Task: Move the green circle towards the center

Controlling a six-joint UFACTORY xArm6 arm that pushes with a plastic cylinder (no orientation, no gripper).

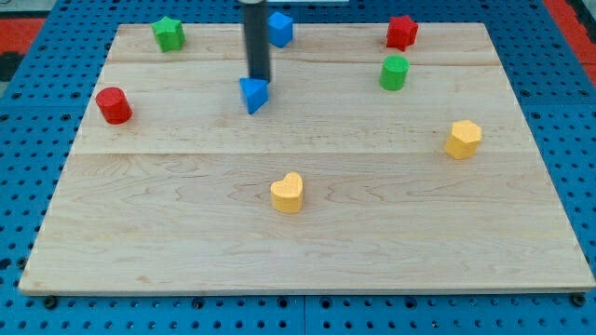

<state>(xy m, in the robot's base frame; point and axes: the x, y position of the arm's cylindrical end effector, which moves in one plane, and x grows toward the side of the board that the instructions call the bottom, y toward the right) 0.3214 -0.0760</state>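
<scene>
At the far side of the wooden board, my tip rests just behind the blue triangle, touching or nearly so. I have no jaws, only a rod. The green circle sits well to the right, near the red star. No writing or labels show anywhere.

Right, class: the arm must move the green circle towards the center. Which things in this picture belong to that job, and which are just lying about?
Belongs to the job:
green circle
my tip, just above the blue triangle, far to the view's left of the circle

Just lying about:
green star
blue block
red star
red cylinder
yellow heart
yellow hexagon
blue triangle
</scene>
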